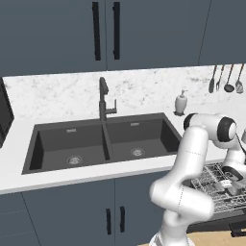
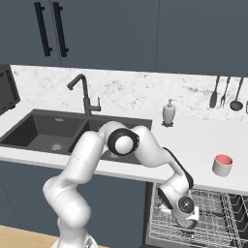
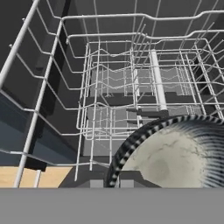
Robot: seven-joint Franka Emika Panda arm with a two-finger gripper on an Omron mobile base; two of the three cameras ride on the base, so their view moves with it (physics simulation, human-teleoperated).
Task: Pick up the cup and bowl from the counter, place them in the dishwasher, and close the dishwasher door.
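Observation:
My gripper (image 3: 111,183) is down inside the dishwasher's silver wire rack (image 3: 109,87), shut on the rim of the bowl (image 3: 175,153). The bowl is pale grey inside with a black-and-white striped rim, and it sits low over the rack wires. From the right base view the hand (image 2: 185,220) hangs over the pulled-out rack (image 2: 218,230) with the bowl (image 2: 184,224) under it. The cup (image 2: 222,165), white with a red inside, stands upright on the white counter (image 2: 203,140) behind the rack. A dark panel (image 3: 30,146) lies below the rack's left side; I cannot tell whether it is the dishwasher door.
A black double sink (image 1: 101,141) with a dark faucet (image 1: 103,98) is cut into the counter left of the arm. A white soap dispenser (image 2: 168,112) stands by the wall. Utensils (image 2: 225,92) hang at the back right. A dark appliance (image 2: 7,89) sits at far left. Blue-grey cabinets (image 1: 72,211) run below.

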